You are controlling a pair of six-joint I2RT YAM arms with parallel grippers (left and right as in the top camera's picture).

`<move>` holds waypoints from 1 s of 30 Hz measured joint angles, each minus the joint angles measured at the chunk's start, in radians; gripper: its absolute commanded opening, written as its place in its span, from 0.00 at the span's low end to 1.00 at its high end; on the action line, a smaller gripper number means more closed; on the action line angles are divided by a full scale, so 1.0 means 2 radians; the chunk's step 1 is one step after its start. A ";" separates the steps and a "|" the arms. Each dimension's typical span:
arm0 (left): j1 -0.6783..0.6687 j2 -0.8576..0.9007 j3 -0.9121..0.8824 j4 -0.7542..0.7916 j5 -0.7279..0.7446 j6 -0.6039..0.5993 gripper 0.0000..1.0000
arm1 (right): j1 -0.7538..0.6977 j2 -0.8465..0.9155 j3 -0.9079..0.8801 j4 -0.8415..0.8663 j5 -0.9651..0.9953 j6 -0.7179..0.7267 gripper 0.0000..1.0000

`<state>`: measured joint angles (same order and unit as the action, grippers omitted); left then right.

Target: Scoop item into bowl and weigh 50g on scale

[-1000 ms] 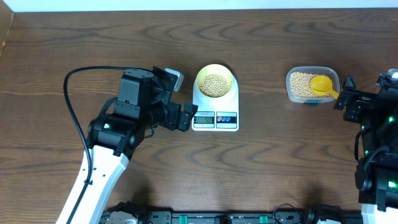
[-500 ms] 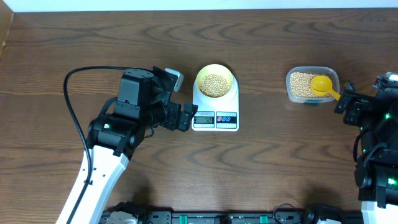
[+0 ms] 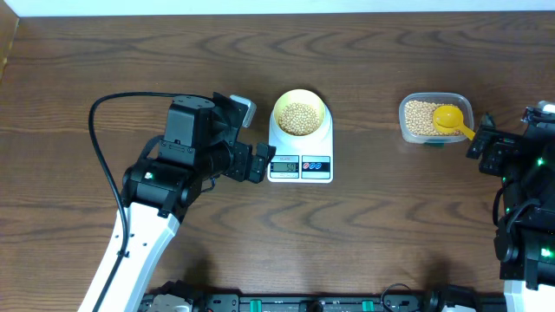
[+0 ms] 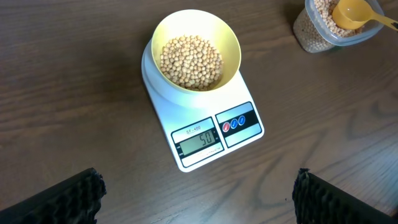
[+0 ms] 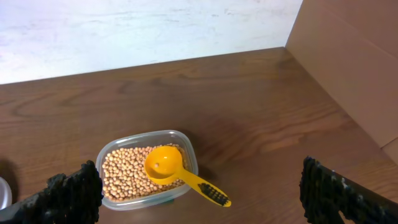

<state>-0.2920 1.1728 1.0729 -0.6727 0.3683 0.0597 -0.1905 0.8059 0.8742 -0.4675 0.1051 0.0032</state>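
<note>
Beige-tan beans (image 4: 191, 61), small, round and smooth, lie heaped in the bottom of a pale yellow bowl (image 4: 231, 38). The bowl sits on the round platform at the back of a white digital kitchen scale (image 4: 249, 134). The scale's grey display (image 4: 199, 143) shows 50, and three round buttons (image 4: 234, 123) sit beside the display on the front edge. The scale stands near the middle of the dark wood-grain worktop (image 3: 390, 225).

My left tool (image 3: 257, 163) is just beside the scale's left side, its fingers spread wide and holding nothing. My right tool (image 3: 481, 136) is also spread wide and empty. It is near a clear plastic tub (image 5: 186, 146) well to the right of the scale. More of the same beans fill that tub, and a bright yellow scoop (image 5: 165, 163) rests on them, its handle sticking out over the rim.
</note>
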 measured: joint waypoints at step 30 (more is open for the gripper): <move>0.000 0.000 0.000 0.000 0.000 0.000 0.99 | 0.095 -0.114 0.000 -0.192 -0.012 0.000 0.99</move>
<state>-0.2920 1.1728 1.0729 -0.6731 0.3683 0.0597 -0.0006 0.5774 0.8738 -0.8505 0.0807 0.0036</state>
